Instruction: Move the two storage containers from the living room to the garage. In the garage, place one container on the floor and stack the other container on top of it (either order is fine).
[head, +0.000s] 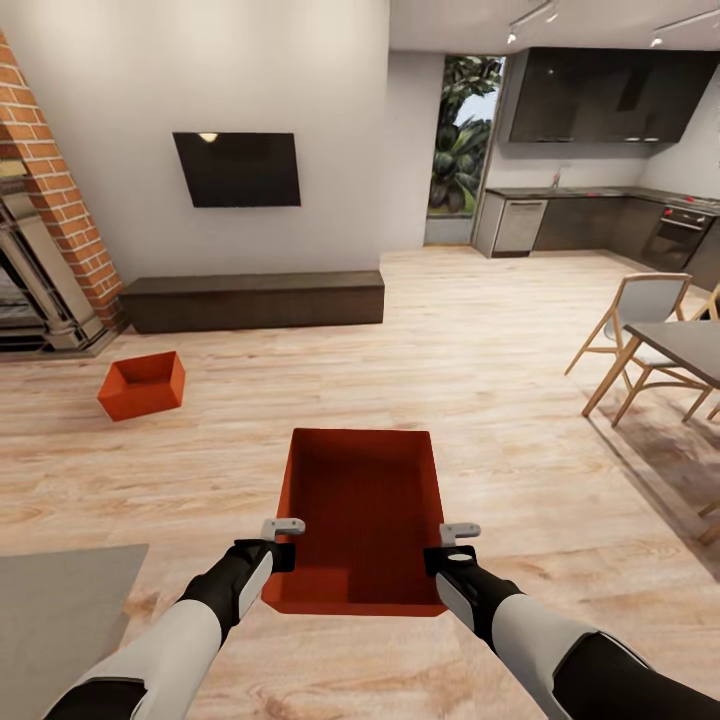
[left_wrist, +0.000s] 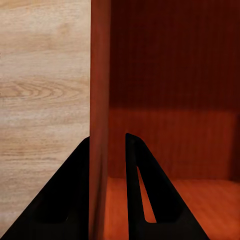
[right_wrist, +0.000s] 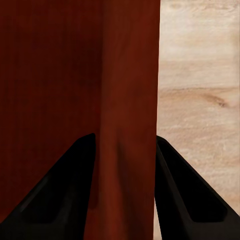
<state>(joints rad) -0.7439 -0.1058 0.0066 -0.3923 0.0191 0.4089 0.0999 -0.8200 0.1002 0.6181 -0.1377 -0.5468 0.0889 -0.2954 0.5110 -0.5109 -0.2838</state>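
I hold one orange-red storage container in front of me above the light wood-plank floor of the living room. My left gripper is shut on its left wall, one finger outside and one inside. On the other side my right gripper is shut on the right wall, its fingers straddling it. The second storage container stands upright on the floor at the left, near the brick fireplace.
A long low dark cabinet stands under the black wall TV. At the right are a dining table and a chair. A kitchen lies at the far right. A grey rug lies at the lower left.
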